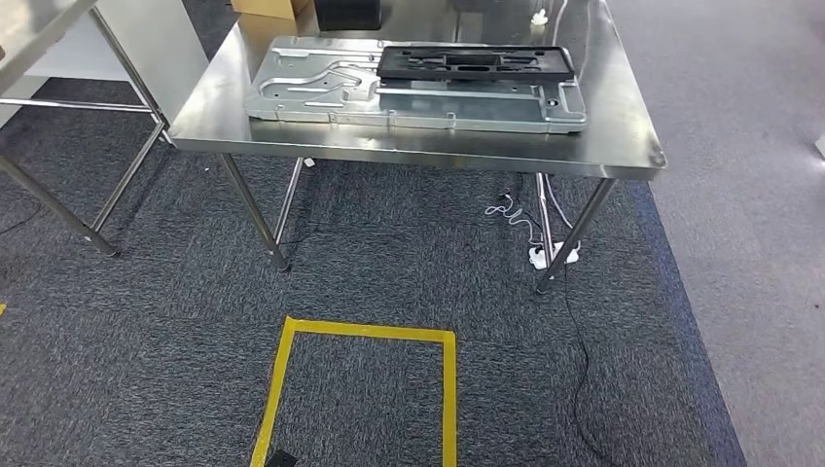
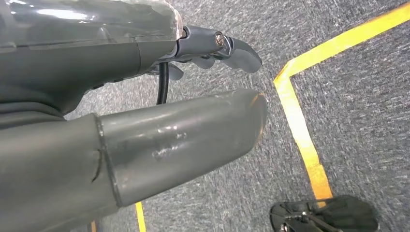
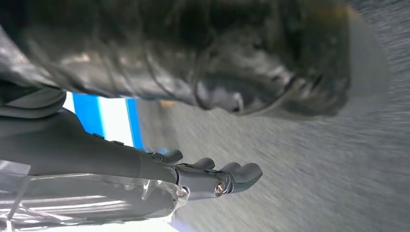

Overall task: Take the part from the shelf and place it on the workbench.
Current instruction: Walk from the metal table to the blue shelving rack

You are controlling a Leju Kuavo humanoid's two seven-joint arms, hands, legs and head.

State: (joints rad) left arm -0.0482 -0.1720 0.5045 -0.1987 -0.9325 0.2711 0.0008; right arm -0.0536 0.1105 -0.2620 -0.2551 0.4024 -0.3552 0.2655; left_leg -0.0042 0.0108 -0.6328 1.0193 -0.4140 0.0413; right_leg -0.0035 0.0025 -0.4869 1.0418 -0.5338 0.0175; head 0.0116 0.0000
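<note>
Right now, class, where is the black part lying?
In the head view, the black part lies flat on top of the large silver metal panel, toward its far right side, on the steel table ahead.

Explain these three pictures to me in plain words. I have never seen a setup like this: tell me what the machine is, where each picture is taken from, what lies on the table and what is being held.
This is a walking humanoid robot with two arms and many-fingered hands. The head view looks forward and down from high on its body at a steel workbench on grey carpet. On the bench lies a large silver stamped metal panel, and a flat black frame-like part rests on top of it. A yellow tape square marks the floor nearer the robot. The other two pictures come from cameras at the wrists, turned sideways, looking down past each hand at the carpet. The left hand shows a thick grey thumb and darker fingers, apart, holding nothing. The right hand also holds nothing; its picture is partly blurred.
</note>
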